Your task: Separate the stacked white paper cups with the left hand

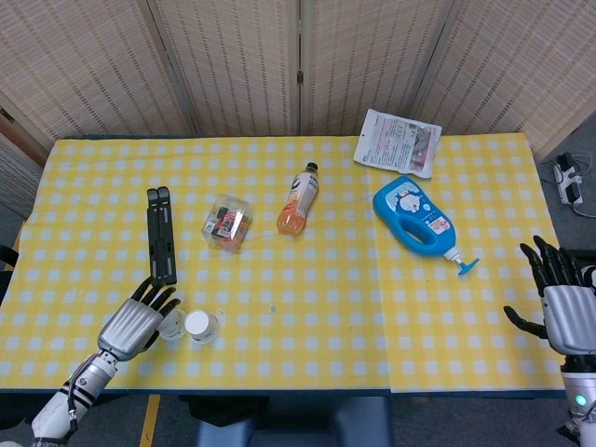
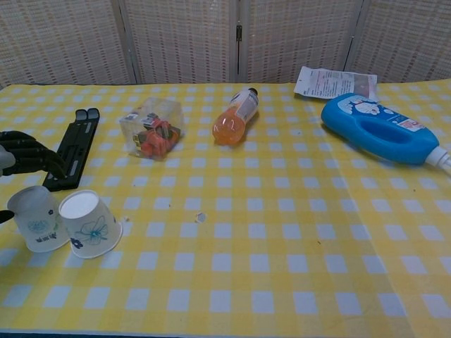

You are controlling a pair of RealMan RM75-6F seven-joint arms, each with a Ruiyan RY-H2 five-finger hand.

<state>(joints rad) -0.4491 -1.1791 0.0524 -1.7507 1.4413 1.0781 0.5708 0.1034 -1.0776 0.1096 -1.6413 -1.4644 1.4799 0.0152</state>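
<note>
Two white paper cups with blue flower prints stand upside down, side by side, near the table's front left edge. The left cup (image 2: 39, 218) (image 1: 171, 324) and the right cup (image 2: 88, 224) (image 1: 202, 325) touch or nearly touch. My left hand (image 1: 135, 321) hovers just left of the left cup, fingers (image 2: 32, 155) spread out behind and above it, and holds nothing. Its thumb tip shows at the cup's left side. My right hand (image 1: 563, 312) is off the table's right edge, fingers spread, holding nothing.
A black folded stand (image 1: 161, 235) lies just beyond the left hand. Further back lie a clear box of small items (image 1: 228, 223), an orange drink bottle (image 1: 297, 200), a blue pump bottle (image 1: 416, 216) and a white packet (image 1: 399, 142). The yellow checked cloth (image 1: 307, 317) covers the table.
</note>
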